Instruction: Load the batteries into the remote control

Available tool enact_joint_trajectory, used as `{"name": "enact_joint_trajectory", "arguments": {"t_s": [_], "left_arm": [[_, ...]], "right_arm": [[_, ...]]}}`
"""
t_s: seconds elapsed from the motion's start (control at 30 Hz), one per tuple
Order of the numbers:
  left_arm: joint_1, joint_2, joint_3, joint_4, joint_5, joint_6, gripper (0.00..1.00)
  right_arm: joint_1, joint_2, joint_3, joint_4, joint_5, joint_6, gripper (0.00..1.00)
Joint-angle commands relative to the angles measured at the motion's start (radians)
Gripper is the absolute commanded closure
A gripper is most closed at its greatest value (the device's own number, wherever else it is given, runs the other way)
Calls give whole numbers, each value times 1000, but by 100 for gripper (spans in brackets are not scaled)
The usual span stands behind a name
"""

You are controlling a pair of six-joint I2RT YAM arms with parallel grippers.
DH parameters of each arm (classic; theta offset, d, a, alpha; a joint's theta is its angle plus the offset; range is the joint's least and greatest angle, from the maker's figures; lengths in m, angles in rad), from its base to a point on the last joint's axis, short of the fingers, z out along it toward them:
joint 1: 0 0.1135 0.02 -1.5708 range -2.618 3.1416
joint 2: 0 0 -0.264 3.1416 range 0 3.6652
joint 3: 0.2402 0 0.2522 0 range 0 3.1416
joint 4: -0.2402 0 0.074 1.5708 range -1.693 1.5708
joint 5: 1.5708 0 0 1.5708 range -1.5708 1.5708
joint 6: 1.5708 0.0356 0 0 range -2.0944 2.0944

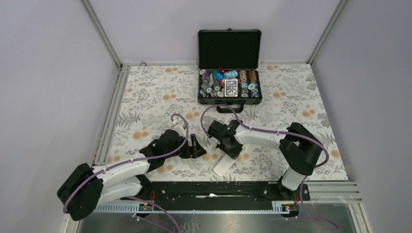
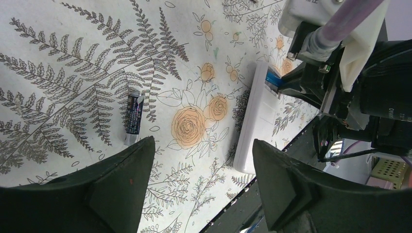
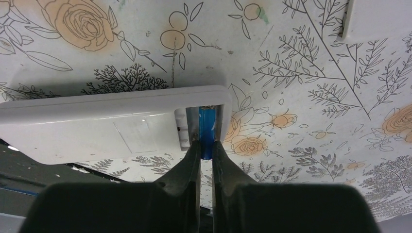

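Observation:
The white remote control (image 3: pixel 97 126) lies back up on the floral cloth, its battery bay open at one end. A blue battery (image 3: pixel 208 128) sits in that bay, and my right gripper (image 3: pixel 206 144) is shut on its near end. From above, the right gripper (image 1: pixel 234 151) is at the far end of the remote control (image 1: pixel 222 166). A second, dark battery (image 2: pixel 132 113) lies loose on the cloth just ahead of my left gripper (image 2: pixel 204 150), which is open and empty. The remote control (image 2: pixel 255 121) lies to the right of the left gripper's fingers. The left gripper (image 1: pixel 197 145) hovers low, left of the right one.
An open black chip case (image 1: pixel 229 90) stands at the back centre. A flat white piece (image 3: pixel 374 19) lies on the cloth beyond the remote. The black base rail (image 1: pixel 218 189) runs along the near table edge, just in front of the remote.

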Motion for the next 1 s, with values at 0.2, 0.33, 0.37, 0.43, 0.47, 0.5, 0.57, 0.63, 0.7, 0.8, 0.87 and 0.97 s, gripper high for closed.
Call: {"name": "enact_joint_trajectory", "arguments": {"t_s": [0.2,0.33,0.37,0.43,0.47,0.5,0.57,0.63,0.7,0.8,0.87,0.97], "left_arm": [[9,-6,-6,49,17,10,22],[10,1,-4,54,24,8,22],[10,3,-4,55,27,8,22],[10,3,-3,56,29,8,22],[10,3,-3,55,31,8,22],[10,3,-2,55,31,8,22],[10,2,-1,55,34,8,22],[10,3,0,56,35,10,22],[10,6,0,60,38,10,22],[10,14,0,70,45,8,22],[10,19,2,75,49,9,22],[10,22,0,80,50,10,22]], "right_arm": [[-5,9,37,-28,20,22,78],[-6,13,41,-28,25,27,76],[-5,12,42,-29,26,28,76],[-5,12,44,-30,25,32,77],[-6,13,46,-31,24,36,79],[-5,12,46,-31,21,35,82],[-5,9,48,-33,17,39,82],[-5,9,52,-48,18,44,83],[-5,8,51,-57,25,51,83],[-5,-2,47,-59,30,65,83],[-5,-10,44,-60,24,73,82],[-5,-11,41,-63,24,79,82]]}}
